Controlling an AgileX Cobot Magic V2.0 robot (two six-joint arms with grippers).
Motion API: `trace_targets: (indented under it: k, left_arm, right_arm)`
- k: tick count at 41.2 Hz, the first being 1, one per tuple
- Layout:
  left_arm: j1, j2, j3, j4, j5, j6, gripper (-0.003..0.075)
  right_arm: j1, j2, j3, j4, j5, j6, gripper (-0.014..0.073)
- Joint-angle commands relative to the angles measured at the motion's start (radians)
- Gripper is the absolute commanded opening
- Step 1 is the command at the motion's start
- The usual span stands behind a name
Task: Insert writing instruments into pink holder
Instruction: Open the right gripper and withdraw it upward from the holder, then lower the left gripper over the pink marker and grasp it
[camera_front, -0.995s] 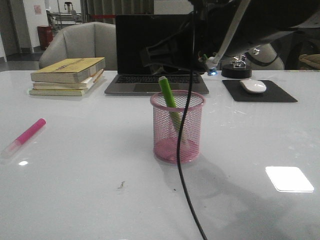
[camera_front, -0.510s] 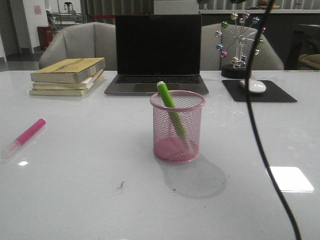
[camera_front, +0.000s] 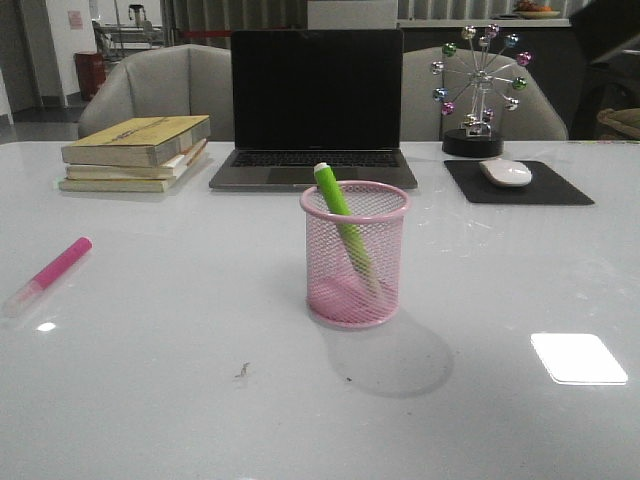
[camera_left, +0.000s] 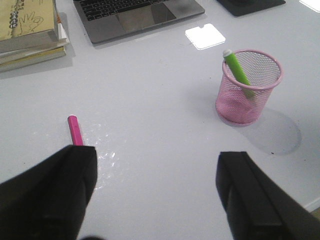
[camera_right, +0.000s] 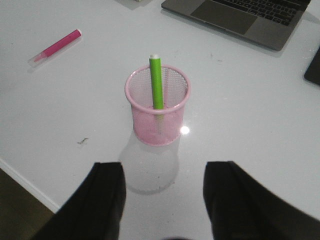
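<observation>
The pink holder (camera_front: 354, 255) stands mid-table, upright. A lime green marker (camera_front: 340, 216) leans inside it, its tip above the rim; the holder (camera_left: 248, 86) (camera_right: 157, 106) and green marker (camera_left: 238, 73) (camera_right: 157, 81) show in both wrist views. The magenta marker (camera_front: 50, 274) (camera_right: 54, 47) lies flat on the table at the left. In the left wrist view the magenta marker (camera_left: 75, 130) is partly hidden behind one finger of my left gripper (camera_left: 156, 172), which is open and empty above the table. My right gripper (camera_right: 164, 187) is open and empty, held high, short of the holder. Only a part of my right arm appears in the front view, at the top right corner.
A stack of books (camera_front: 137, 152) sits at the back left, an open laptop (camera_front: 315, 105) at the back centre. A mouse (camera_front: 506, 172) on a black pad (camera_front: 520, 184) and a ferris-wheel ornament (camera_front: 479, 85) are at the back right. Chairs stand behind the table.
The right arm and its cable, which crossed the front view over the holder, have withdrawn, the arm to the top right corner of that view and the cable out of it. The green marker stays in the holder, and the magenta marker has not moved.
</observation>
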Motion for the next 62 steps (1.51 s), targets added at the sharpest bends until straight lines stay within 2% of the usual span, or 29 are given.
trace_targets:
  k: [1,6,11,17,25,34,48,62]
  left_arm:
    - [-0.008,0.016,-0.028,-0.009,-0.078,0.002,0.0549]
    - [0.000,0.060,-0.034,-0.009,-0.043,-0.006,0.0549]
    - [0.033,0.147,-0.079,-0.009,0.051,-0.006,0.0549]
    - [0.134,0.278,-0.169,-0.009,0.125,-0.006,0.0549]
    - [0.257,0.449,-0.284,-0.011,0.136,-0.006,0.0549]
    - [0.334,0.666,-0.421,-0.011,0.136,-0.006,0.0549]
    - [0.331,1.018,-0.670,-0.009,0.190,-0.003,0.0549]
    - [0.301,1.271,-0.886,-0.009,0.222,-0.003,0.0549]
  right_arm:
    - [-0.006,-0.033,-0.013,-0.011,-0.062,-0.010,0.0465]
    - [-0.006,-0.036,-0.010,-0.011,-0.060,-0.010,0.0465]
    - [-0.006,-0.036,-0.010,-0.011,-0.060,-0.010,0.0465]
    - [-0.006,-0.036,-0.010,-0.011,-0.060,-0.010,0.0465]
    - [-0.006,-0.036,-0.010,-0.011,-0.060,-0.010,0.0465]
    - [-0.006,-0.036,-0.010,-0.011,-0.060,-0.010,0.0465]
    - [-0.006,-0.036,-0.010,-0.011,-0.060,-0.010,0.0465]
    - [-0.006,-0.036,-0.010,-0.011,-0.060,-0.010,0.0465]
